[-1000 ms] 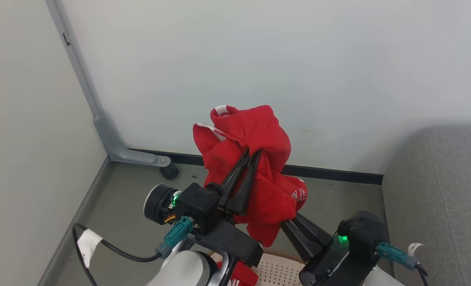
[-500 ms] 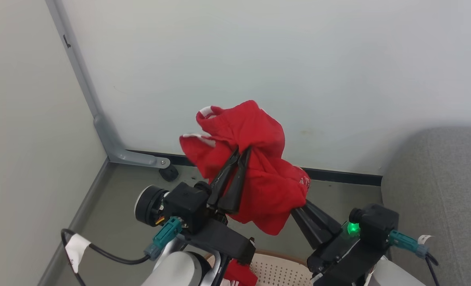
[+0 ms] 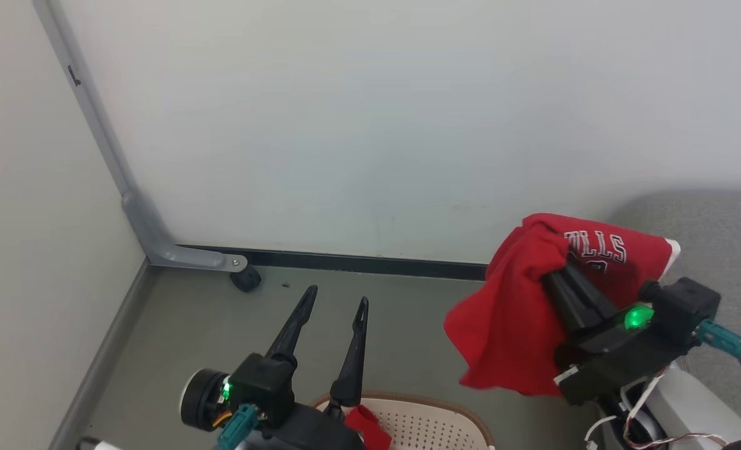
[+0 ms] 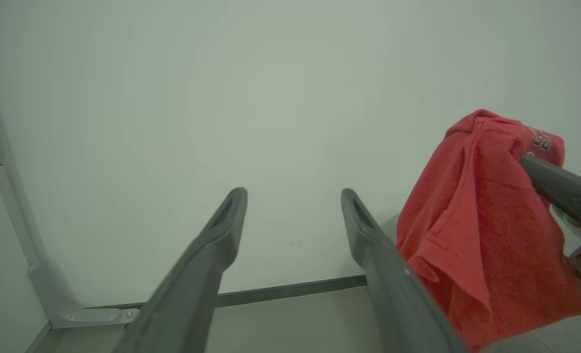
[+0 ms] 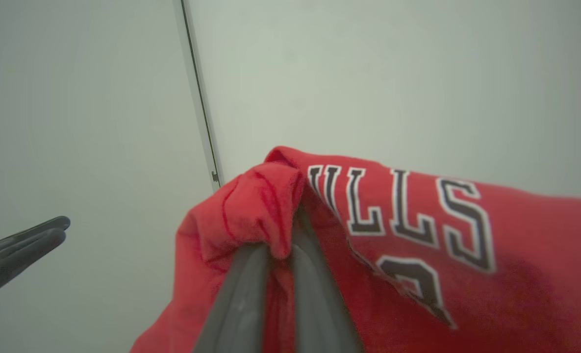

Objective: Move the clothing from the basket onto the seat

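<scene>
From the head view, the clothing [image 3: 514, 331], a soft, rumpled red jersey with black-and-white lettering, hangs in loose folds off the right hand [image 3: 558, 278], whose long dark fingers are pressed together on a pinch of cloth. It is in the air at the left edge of the grey, woven-fabric seat [image 3: 720, 237]. The left hand [image 3: 337, 297] is spread wide and holds nothing, above the grey floor [image 3: 207, 325]. Below it is the perforated cream basket [image 3: 433, 406] with its brown rim, a second red piece [image 3: 367, 425] lying inside. A grey metal leg with a black caster [image 3: 245, 278] stands in the corner.

In the left wrist view, the left hand [image 4: 294, 196] has its two tapered fingers well apart against the pale wall, the clothing [image 4: 476, 235] draped to one side.

In the right wrist view, the right hand [image 5: 283, 255] has a fold of the clothing [image 5: 417, 245] bunched over its fingertips.

A second ago both hands were clamped on the bundle in the middle; now the left has let go.
</scene>
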Robot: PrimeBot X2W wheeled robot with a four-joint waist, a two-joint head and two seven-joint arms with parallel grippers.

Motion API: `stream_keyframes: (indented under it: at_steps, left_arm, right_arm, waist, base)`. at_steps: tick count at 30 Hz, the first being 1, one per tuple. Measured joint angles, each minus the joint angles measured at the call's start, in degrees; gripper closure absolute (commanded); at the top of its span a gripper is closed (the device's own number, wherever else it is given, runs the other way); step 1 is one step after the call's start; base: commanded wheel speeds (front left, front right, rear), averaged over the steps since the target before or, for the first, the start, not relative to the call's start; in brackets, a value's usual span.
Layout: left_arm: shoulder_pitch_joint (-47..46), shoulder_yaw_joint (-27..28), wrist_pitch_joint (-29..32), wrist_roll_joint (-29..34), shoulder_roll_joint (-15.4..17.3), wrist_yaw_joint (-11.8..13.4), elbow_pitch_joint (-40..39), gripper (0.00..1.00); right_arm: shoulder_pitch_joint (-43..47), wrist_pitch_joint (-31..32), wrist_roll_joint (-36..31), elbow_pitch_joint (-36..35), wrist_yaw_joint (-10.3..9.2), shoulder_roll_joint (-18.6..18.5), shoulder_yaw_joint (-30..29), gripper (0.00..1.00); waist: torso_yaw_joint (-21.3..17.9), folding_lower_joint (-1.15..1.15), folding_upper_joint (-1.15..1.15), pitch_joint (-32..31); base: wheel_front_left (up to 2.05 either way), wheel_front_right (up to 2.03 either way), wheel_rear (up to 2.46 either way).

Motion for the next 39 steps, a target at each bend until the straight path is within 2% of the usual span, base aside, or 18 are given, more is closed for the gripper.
stream_keyframes:
  at_steps: [6,15,24,30,39]
  left_arm:
    - [3.14,-0.41,0.52,2.86,0.04,0.00,-0.34,0.00]
    - [5.80,-5.33,1.58,6.58,0.30,0.00,-1.30,0.00]
    - [5.69,-11.00,2.03,6.99,0.35,0.00,-2.23,0.00]
    - [5.49,-12.77,2.11,7.68,0.43,0.00,-3.31,0.00]
    - [2.88,-14.89,1.99,9.53,0.48,0.00,-4.99,0.00]
  right_arm:
    - [0.03,0.00,0.75,1.53,-0.56,-2.94,-4.74,1.00]
    - [-0.15,0.00,2.31,6.00,-1.22,-8.64,-13.66,1.00]
    - [-1.47,0.00,3.88,11.40,-1.22,-12.33,-19.87,1.00]
    - [-3.46,0.00,4.46,13.73,-0.97,-14.45,-23.32,1.00]
    - [-6.45,0.00,7.32,18.44,-0.46,-19.84,-30.25,1.00]
  waist:
    - [-0.89,0.00,0.00,0.67]
    - [-3.30,0.00,0.00,2.54]
    - [-5.47,0.00,0.00,5.46]
    - [-6.44,-0.01,0.00,8.17]
    - [-7.54,0.00,0.00,13.80]
  base:
    - [0.00,0.00,0.00]
    - [0.00,0.00,0.00]
    - [0.00,0.00,0.00]
    - [0.00,0.00,0.00]
    - [0.00,0.00,0.00]
